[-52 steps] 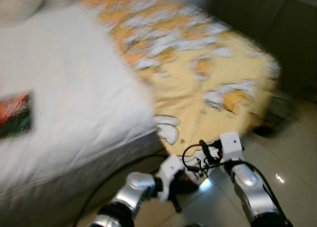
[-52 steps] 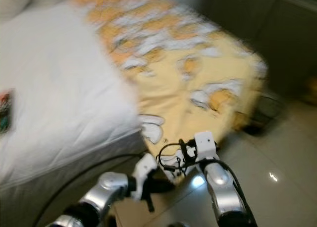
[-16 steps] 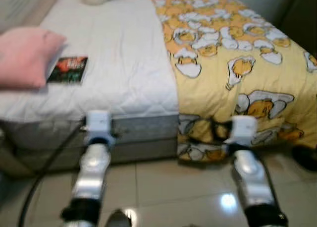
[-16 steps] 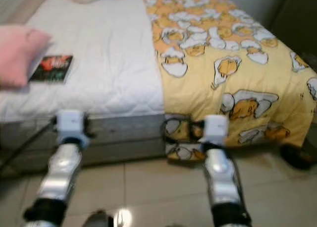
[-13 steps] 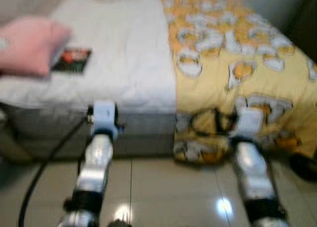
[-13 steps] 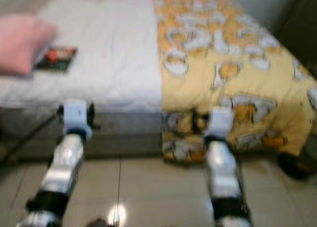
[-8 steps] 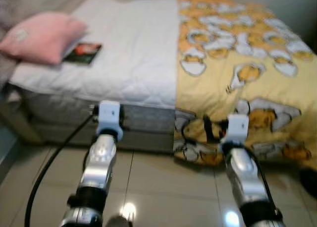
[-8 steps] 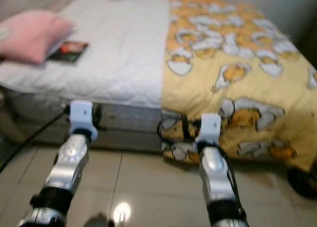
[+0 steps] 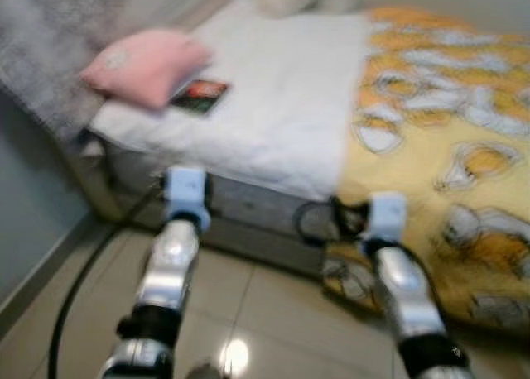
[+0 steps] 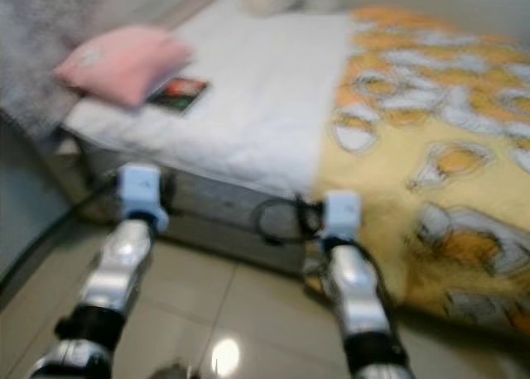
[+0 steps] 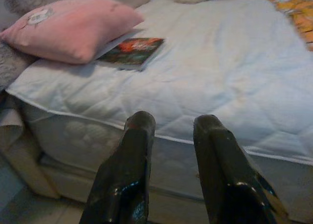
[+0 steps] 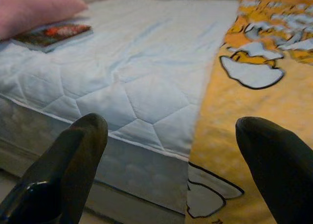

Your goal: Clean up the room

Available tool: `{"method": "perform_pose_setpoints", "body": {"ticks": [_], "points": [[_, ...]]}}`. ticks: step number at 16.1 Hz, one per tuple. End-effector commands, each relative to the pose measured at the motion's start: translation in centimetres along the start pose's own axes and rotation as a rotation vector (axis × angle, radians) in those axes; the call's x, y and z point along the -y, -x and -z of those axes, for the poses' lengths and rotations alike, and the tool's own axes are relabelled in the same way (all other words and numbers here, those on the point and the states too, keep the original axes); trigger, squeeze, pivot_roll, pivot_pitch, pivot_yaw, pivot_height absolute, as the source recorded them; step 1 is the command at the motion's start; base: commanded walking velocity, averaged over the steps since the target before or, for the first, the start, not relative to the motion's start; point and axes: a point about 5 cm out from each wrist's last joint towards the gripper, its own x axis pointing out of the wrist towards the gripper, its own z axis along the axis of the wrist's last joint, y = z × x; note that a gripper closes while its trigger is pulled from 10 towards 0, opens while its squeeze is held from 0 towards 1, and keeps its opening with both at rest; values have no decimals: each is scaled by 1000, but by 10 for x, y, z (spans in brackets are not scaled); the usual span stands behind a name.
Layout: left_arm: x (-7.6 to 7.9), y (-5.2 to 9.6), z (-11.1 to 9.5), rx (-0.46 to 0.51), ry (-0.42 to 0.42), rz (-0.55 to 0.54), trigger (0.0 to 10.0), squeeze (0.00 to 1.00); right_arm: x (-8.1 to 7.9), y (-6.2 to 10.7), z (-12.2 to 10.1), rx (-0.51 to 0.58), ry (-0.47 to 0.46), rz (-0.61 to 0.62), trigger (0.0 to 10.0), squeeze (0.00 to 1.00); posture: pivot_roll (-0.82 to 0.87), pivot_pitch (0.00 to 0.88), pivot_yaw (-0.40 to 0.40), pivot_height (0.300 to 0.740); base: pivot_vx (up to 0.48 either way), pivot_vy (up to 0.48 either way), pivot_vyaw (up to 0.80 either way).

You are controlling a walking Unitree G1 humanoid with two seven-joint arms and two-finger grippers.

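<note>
Head views were blurred. A bed with a white quilted mattress cover filled the upper middle of the frame, and a yellow blanket printed with white and orange cartoon shapes covered its right part and hung over the near edge. A pink pillow lay at the upper left of the bed, and a book with a dark red and green cover lay flat on the white cover, just beside the pillow with one end tucked under it. Cream soft shapes sat at the far end of the bed, too blurred to name. Grey fuzzy fabric filled the upper left corner. Both silver arms were stretched forward over the glossy tiled floor at the lower part of the frame, in front of the bed edge. The left gripper pointed at the bed's side, fingers a small way apart and holding nothing, with the book and pillow beyond it in the upper left of the left wrist view. The right gripper was spread wide and empty, aimed at the line where white cover met yellow blanket. A black cable hung from the left gripper above the floor at lower left.
</note>
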Motion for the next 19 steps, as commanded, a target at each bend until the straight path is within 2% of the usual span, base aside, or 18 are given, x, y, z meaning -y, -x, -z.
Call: {"method": "perform_pose_setpoints", "body": {"ticks": [1,2,3,4,5,6,7,8,9,11,13,14,15,16,17,18,19], "points": [[-12,3,1,2,-57,-3,10000,0,-3,-1,-3,9,-43,-5,10000,0,134,0,-59,728,469,0,563],[-14,11,1,35,-141,36,10000,0,4,4,-4,22,-84,18,10000,0,133,0,-60,728,465,0,563],[-17,27,-1,111,-260,123,10000,0,10,14,-4,43,-104,30,10000,12,132,0,-54,728,461,0,556],[-16,31,-2,130,-301,152,10000,0,10,16,-3,46,-104,27,10000,12,132,0,-54,728,461,0,556],[-11,41,-2,150,-341,250,10000,0,13,24,8,9,-106,34,10000,31,138,0,-53,728,461,0,563],[-12,36,-1,107,-286,221,10000,0,11,24,13,-12,-108,36,10000,39,142,0,-40,728,458,0,563],[-7,28,4,44,-288,206,10000,0,5,21,16,-22,-108,11,10000,43,145,0,-35,728,0,0,563],[-2,21,4,20,-268,197,10000,0,-1,17,14,-25,-114,-7,10000,43,146,0,-32,728,0,0,563],[0,20,-3,46,-240,211,10000,0,-3,14,12,-26,-128,-9,10000,47,149,0,-31,728,0,0,556],[-1,20,-9,77,-305,204,10000,0,-2,12,11,-27,-169,3,10000,47,145,0,-21,728,0,0,563],[-6,36,5,28,-495,307,10000,0,10,22,16,-22,-224,81,10000,75,129,0,6,728,0,0,566],[-5,37,5,27,-513,347,10000,0,11,26,23,-34,-214,96,10000,102,120,0,34,728,0,0,556],[-3,33,2,21,-476,355,10000,0,9,28,25,-36,-210,99,10000,102,107,0,64,728,0,0,563],[0,28,0,4,-358,354,10000,0,6,27,25,-31,-214,106,10000,114,99,0,72,728,0,0,563],[1,25,-3,5,-298,345,10000,0,4,27,25,-28,-215,107,10000,114,84,0,71,728,0,0,563],[-2,20,-9,10,-202,274,10000,0,0,24,20,-17,-195,84,10000,125,84,0,71,728,480,0,563],[-4,18,-10,8,-172,243,10000,0,-1,23,18,-15,-179,71,10000,125,68,0,58,728,480,0,556]]}}
